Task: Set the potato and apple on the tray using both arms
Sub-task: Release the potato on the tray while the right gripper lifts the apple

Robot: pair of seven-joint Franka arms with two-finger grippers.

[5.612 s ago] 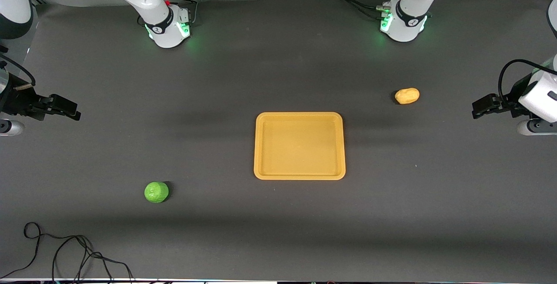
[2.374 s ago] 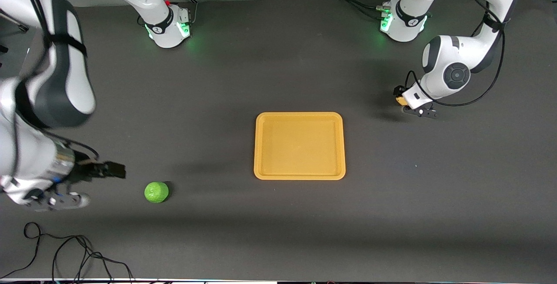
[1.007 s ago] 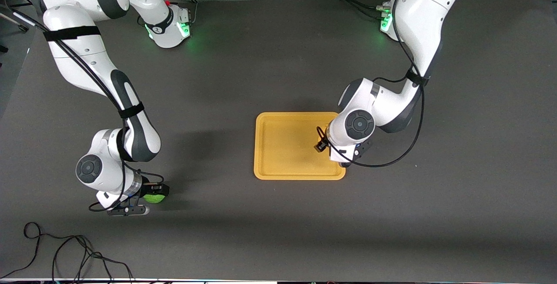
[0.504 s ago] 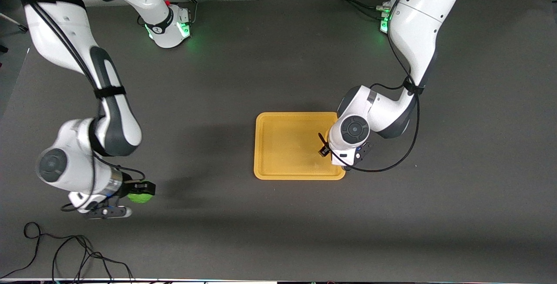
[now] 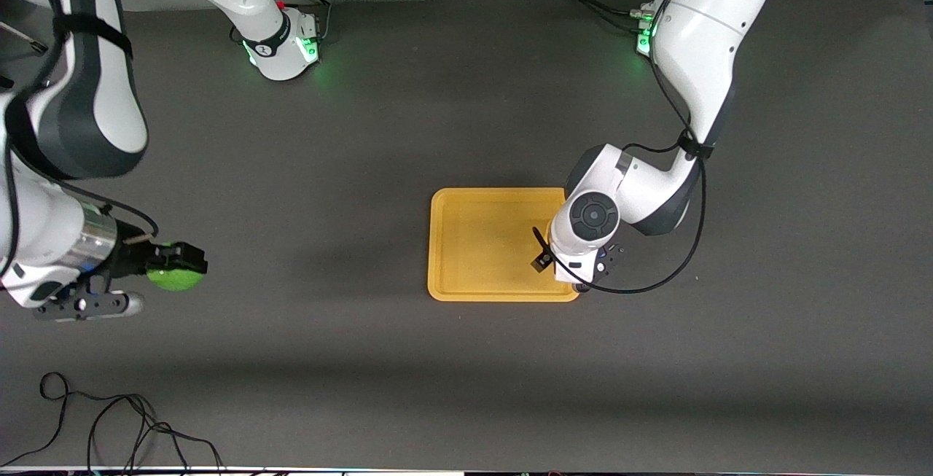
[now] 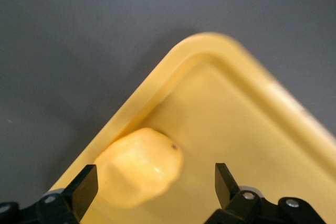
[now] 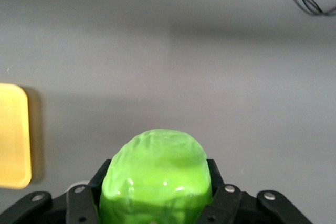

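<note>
The yellow-orange tray (image 5: 481, 243) lies mid-table. My left gripper (image 5: 543, 261) hangs low over the middle of the tray's side toward the left arm's end. In the left wrist view this gripper (image 6: 154, 182) is open. The potato (image 6: 139, 166) lies on the tray (image 6: 252, 119) by the rim, close to one finger and well apart from the other. The wrist hides the potato in the front view. My right gripper (image 5: 175, 266) is shut on the green apple (image 5: 173, 277) and holds it over bare table at the right arm's end. The apple (image 7: 157, 171) fills the right gripper (image 7: 156, 182).
A black cable (image 5: 109, 418) lies looped on the table near the front edge at the right arm's end. Dark table stretches between the held apple and the tray (image 7: 13, 140). Both arm bases stand along the table's back edge.
My left gripper has opened and let go of the potato by the tray's rim. My right arm has risen with the apple, which is now off the table.
</note>
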